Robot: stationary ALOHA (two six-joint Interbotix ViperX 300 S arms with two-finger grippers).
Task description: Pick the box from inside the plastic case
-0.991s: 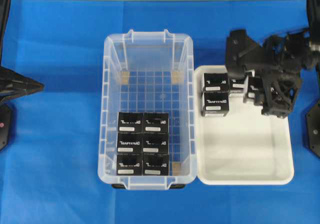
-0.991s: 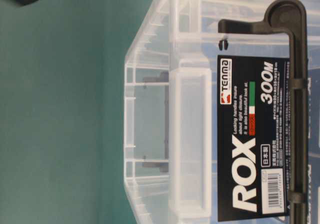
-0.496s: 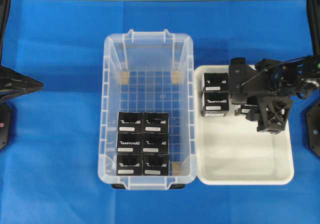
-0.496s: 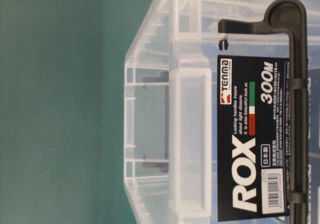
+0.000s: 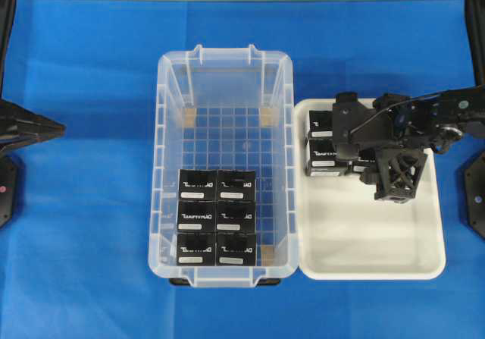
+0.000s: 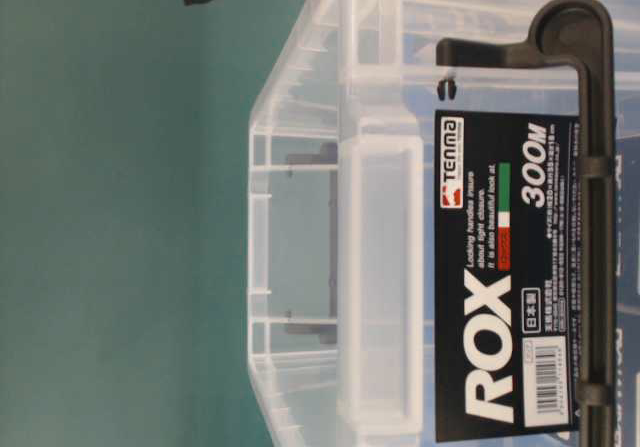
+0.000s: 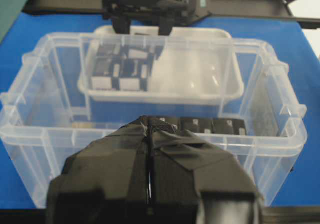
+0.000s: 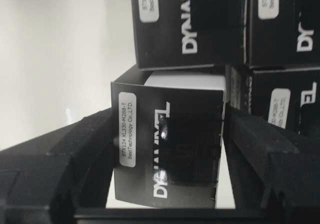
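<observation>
clear glossy plastic case (image 5: pixel 225 73), glossy black box (image 8: pixel 167 151), smooth white tray (image 5: pixel 379 248), matt blue cloth (image 5: pixel 83 240).

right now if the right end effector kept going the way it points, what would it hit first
It already has a box between its fingers, over the white tray. Straight on, that box would probably meet the tray floor first, right beside the boxes already there; depth is unclear.

White tray (image 5: pixel 371 267) on blue table cover (image 5: pixel 83 263), right of centre.
</observation>
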